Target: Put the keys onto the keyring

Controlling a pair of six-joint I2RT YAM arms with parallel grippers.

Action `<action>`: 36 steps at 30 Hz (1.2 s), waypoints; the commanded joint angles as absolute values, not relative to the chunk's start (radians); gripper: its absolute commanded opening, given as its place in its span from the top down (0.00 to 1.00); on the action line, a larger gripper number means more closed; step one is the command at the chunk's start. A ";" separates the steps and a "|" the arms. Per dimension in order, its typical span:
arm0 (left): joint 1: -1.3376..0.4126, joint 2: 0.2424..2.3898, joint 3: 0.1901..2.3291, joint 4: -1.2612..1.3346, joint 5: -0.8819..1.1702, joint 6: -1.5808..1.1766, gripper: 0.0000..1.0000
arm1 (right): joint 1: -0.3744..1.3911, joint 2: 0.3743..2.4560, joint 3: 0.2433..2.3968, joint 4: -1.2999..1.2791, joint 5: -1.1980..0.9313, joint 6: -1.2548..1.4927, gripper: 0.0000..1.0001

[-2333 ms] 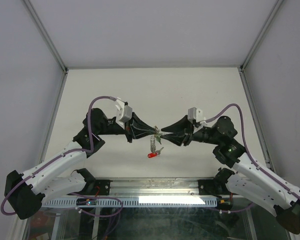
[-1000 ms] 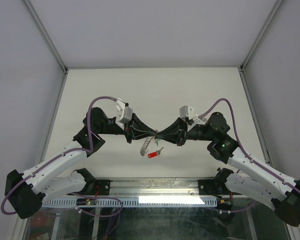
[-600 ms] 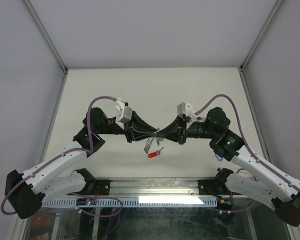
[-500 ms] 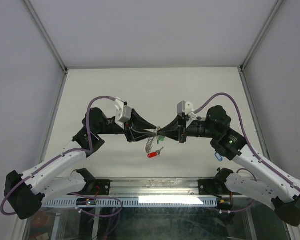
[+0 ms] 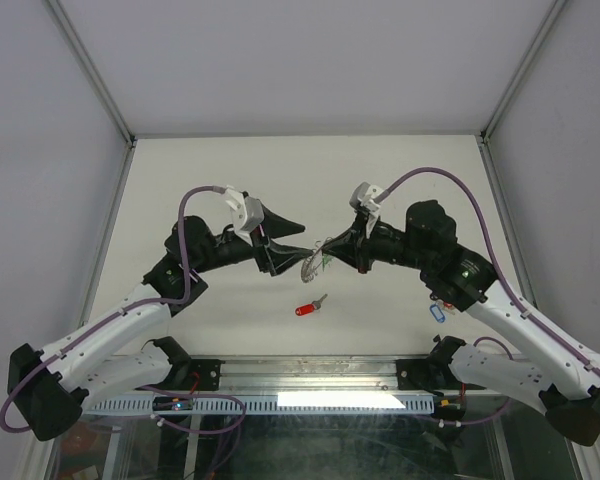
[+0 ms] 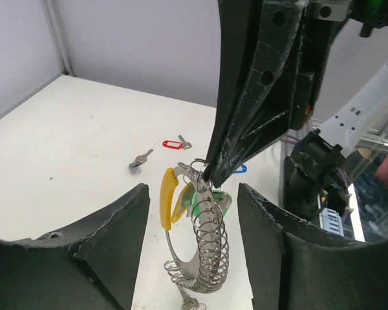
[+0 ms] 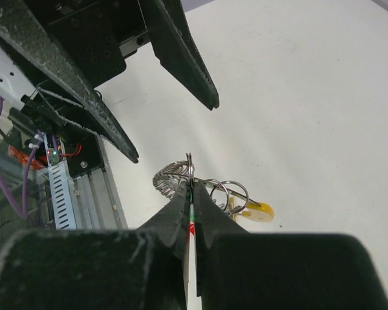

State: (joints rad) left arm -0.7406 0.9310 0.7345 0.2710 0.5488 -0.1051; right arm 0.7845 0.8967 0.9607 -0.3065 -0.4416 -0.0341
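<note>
Keyring hangs from the right gripper, coil end down. That gripper is closed tight on its top, where the small split rings bunch.

Left gripper has its jaws spread. One finger stands on each side of the keyring, neither touching it. In my left wrist view the coil dangles in the gap between them.

Two keys hang with the coil just under the right gripper's tip: a yellow tag on the side toward the left gripper's finger, and a green tag tucked behind the wire. Whether each is fully threaded on, I cannot tell.

On the bench:
- The red-tagged key lies loose below the two gripper tips, toward the arm bases.
- A bare silver key sits far from it, on the right arm's side.
- A blue tag lies well behind the right gripper, beside that arm's forearm.
</note>
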 commanded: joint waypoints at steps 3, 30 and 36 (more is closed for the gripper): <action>-0.789 0.963 0.778 0.288 0.388 -0.110 0.39 | 0.791 0.889 1.002 -0.223 -0.316 0.089 1.00; -0.841 1.050 0.779 0.308 0.342 -0.072 0.70 | 0.792 0.900 0.997 -0.133 -0.302 0.210 1.00; -0.844 1.052 0.782 0.307 0.339 -0.066 0.88 | 0.791 0.908 0.996 -0.129 -0.303 0.230 1.00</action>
State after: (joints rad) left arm -0.8326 1.0473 0.7345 0.2756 0.3565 -0.0837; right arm 0.7853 0.9112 0.9615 -0.2211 -0.2943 0.1955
